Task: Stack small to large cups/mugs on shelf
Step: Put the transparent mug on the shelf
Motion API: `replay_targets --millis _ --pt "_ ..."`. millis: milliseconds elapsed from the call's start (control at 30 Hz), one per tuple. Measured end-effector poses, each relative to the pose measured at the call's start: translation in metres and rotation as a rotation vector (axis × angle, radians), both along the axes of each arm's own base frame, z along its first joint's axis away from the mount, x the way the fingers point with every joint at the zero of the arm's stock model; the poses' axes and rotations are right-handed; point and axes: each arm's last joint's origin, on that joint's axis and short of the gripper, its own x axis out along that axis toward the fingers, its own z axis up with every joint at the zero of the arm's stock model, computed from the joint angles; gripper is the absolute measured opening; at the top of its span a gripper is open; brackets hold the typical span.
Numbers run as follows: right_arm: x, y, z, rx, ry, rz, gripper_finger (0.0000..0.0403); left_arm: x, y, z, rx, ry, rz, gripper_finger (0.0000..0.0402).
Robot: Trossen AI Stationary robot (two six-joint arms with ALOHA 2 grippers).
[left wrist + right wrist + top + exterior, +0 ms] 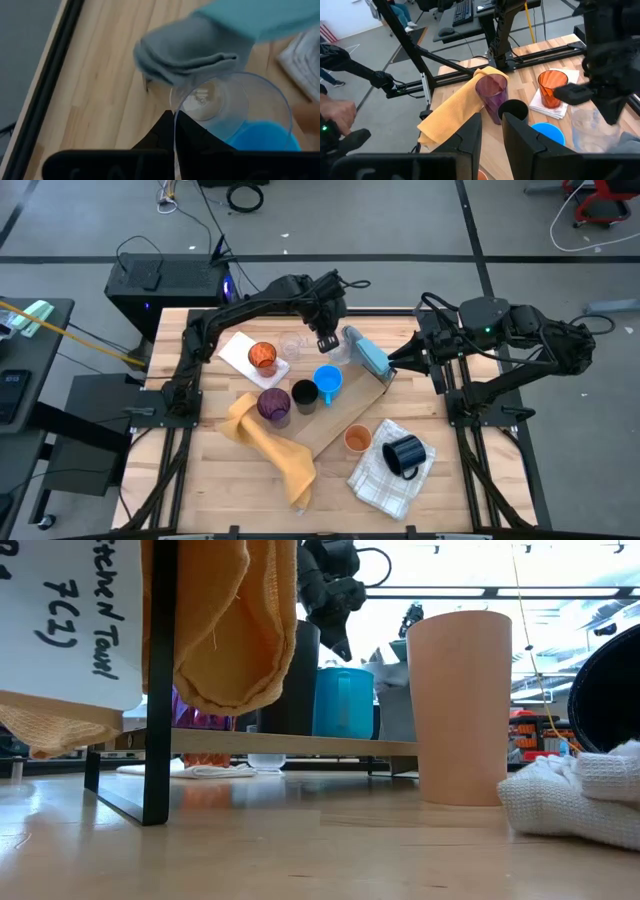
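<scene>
Clear cup [235, 107] in left pincer [174, 131]

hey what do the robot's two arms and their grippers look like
Both arms are dark, nearly black, jointed segments rising from black frames at the table's side edges, with thin black cables looping along them. The left gripper ends in two tapered black fingers that narrow to points. The right gripper has similar tapered black fingers. A small green light glows on the right arm.

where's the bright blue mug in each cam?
High: bright blue mug at the middle, on the shelf board.
Low: mid-frame on the shelf, left of the tan cup.
Left wrist: blue patch behind the clear cup.
Right wrist: lower right.
Shared landmark: black cup beside it.
</scene>
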Motion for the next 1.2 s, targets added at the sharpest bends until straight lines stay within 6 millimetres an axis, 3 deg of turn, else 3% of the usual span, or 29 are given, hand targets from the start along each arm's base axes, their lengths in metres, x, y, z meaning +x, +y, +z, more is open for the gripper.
replay_targets --millis 533,967,1200 --pt "0.0 0.0 0.0 -0.004 0.0 0.002 0.0084 0.019 -0.009 -0.03 -0.048 0.056 0.007 0.0016" --pt "0.0 0.0 0.0 -0.013 -0.001 0.005 0.0084 0.023 -0.008 -0.029 -0.053 0.018 0.079 0.0007" --pt "0.0 0.0 0.0 -0.013 -0.001 0.005 0.0084 0.028 -0.01 -0.04 -0.038 0.049 0.085 0.0016"
